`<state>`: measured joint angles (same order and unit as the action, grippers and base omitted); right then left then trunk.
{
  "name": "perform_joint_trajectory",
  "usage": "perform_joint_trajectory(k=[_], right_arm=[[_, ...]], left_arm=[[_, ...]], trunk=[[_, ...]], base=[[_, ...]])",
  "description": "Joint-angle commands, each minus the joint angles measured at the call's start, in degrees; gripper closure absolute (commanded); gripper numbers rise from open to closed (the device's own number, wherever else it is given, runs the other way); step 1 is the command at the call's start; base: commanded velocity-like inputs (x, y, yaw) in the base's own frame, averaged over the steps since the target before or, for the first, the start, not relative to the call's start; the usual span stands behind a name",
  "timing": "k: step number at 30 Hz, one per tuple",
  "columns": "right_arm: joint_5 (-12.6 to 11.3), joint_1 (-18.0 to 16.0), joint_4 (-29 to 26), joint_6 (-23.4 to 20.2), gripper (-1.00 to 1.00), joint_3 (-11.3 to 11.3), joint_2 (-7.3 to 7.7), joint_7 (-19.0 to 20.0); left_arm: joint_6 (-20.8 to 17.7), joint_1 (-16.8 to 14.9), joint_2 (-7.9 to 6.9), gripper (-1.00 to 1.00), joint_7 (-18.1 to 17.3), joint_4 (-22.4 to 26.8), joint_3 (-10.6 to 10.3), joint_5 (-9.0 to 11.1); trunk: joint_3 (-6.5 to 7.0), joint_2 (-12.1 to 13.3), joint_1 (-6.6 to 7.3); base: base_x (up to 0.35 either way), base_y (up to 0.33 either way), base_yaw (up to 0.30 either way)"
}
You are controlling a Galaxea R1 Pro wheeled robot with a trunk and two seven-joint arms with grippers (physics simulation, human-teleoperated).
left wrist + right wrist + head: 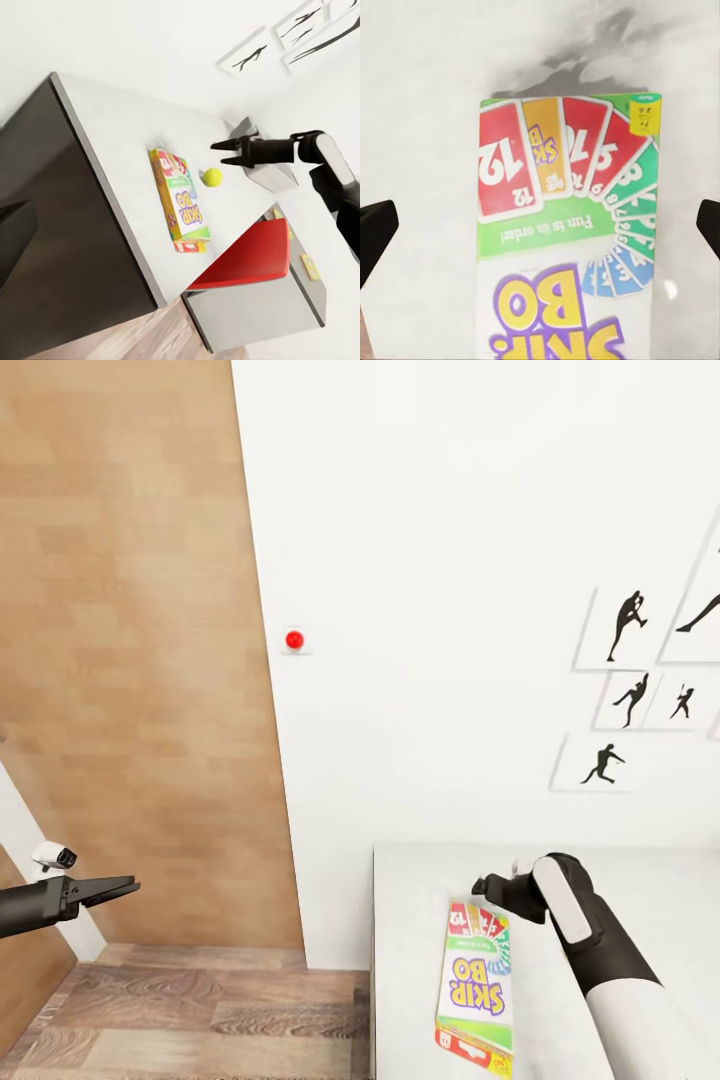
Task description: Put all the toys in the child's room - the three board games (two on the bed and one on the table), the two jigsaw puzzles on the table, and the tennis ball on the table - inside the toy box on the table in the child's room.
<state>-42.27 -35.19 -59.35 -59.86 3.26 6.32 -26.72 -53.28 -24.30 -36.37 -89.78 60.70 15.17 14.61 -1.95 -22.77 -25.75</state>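
Right wrist view: fingers (376, 232) spread above the board game (574, 232) — green, fanned number cards, SKIP-BO lettering.

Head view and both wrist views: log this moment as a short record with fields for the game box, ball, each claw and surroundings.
game box: SKIP-BO board game lying flat on the light grey table, near its edge
tennis ball: on the table beside the game box, apart from it
right claw: open, above the box's far end, holding nothing
left claw: out over the wood floor, jaw state unclear
nearby: red chair at the table
wall: silhouette pictures, red button
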Motion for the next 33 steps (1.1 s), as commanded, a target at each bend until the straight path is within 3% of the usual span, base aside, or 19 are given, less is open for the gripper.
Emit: perform_joint_trajectory(k=[1, 26, 33], right_arm=[[-0.63, -0.06, 0.35, -0.14, -1.00, 0.03, 0.00, -0.52], [-1.16, -0.06, 3.41, -0.14, -1.00, 0.43, 0.18, 0.01], [-0.96, -0.06, 5.41, -0.08, -1.00, 0.65, 0.59, 2.96]], left_arm=[[-0.61, -0.05, -0.02, -1.00, -0.22, 0.01, -0.02, -0.02], [-0.33, -0.05, 0.33, -1.00, -0.22, 0.02, -0.04, -0.09], [-0.31, -0.06, 0.35, -1.00, -0.22, -0.01, -0.05, -0.10]], trunk=[[-0.23, -0.15, -0.04], [-2.55, -0.15, -0.04], [-3.21, -0.15, -0.04]], base=[[0.000, 0.000, 0.000], [0.000, 0.000, 0.000], [0.000, 0.000, 0.000]])
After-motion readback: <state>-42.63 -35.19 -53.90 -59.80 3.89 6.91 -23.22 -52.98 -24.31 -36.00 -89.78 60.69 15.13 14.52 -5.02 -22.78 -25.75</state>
